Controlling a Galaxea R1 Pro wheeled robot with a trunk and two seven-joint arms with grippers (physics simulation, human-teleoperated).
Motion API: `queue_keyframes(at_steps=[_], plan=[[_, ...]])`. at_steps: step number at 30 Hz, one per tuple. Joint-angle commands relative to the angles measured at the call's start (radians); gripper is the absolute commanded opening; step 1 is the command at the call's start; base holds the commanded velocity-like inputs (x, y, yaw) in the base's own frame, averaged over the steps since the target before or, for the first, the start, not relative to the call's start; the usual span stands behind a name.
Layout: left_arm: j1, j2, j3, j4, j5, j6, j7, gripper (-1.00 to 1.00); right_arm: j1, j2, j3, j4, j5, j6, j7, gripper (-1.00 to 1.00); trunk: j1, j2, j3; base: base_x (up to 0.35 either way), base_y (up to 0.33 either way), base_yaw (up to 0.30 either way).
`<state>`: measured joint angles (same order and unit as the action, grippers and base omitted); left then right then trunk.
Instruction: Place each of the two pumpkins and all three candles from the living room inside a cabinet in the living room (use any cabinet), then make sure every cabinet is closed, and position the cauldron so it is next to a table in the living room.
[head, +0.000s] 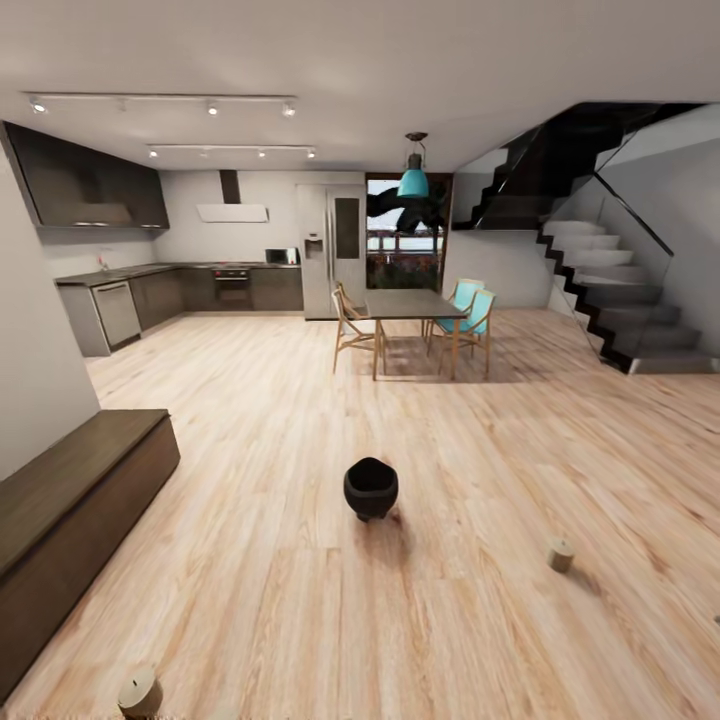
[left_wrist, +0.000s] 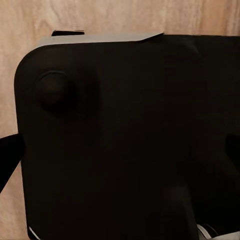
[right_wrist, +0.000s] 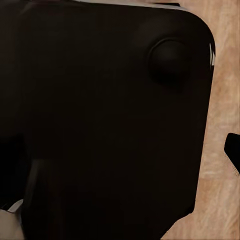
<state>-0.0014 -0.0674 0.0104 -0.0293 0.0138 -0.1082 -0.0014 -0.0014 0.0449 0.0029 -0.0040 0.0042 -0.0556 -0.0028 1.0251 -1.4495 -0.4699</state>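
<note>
Where wall meets floor at left, cabinet (head: 70, 500) sits shut. Candle (head: 140, 693) near its front corner. Cauldron (head: 371, 487) mid-floor, well apart from table (head: 412, 304). Second candle (head: 560, 554) farther right. Wrist views blocked by dark housing; can't tell grip of either gripper.

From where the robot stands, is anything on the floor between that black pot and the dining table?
Nothing visible does. Bare wooden floor runs from the cauldron up to the table; only the chairs ring it.
</note>
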Motion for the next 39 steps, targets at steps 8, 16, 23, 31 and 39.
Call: queue_keyframes(at_steps=[8,16,23,31,39], plan=[[0.0,0.001,-0.001,0.006,0.002,-0.007,-0.002,1.0,0.0,0.001,0.002,0.001,0.003,-0.009,0.0,1.0,0.0,0.0,-0.001,-0.188,0.0,0.265],[0.0,0.001,-0.001,0.008,0.002,-0.048,-0.002,1.0,0.0,0.001,0.002,0.001,0.003,-0.01,-0.001,1.0,0.0,0.0,-0.002,-0.042,0.0,0.28],[0.0,0.001,0.001,0.008,0.001,-0.051,-0.005,1.0,0.0,0.0,0.004,0.001,0.003,-0.007,-0.001,1.0,0.0,0.0,-0.007,-0.001,0.0,0.25],[-0.001,0.01,0.003,-0.095,0.005,0.061,-0.012,1.0,-0.091,-0.011,0.001,-0.019,-0.001,0.068,-0.002,1.0,0.0,0.0,-0.016,0.0,0.0,0.208],[-0.008,0.059,0.135,-0.669,0.127,0.56,0.016,1.0,-0.285,-0.001,-0.002,-0.19,-0.002,0.415,-0.12,1.0,0.0,0.0,-0.025,0.0,0.0,0.195]])
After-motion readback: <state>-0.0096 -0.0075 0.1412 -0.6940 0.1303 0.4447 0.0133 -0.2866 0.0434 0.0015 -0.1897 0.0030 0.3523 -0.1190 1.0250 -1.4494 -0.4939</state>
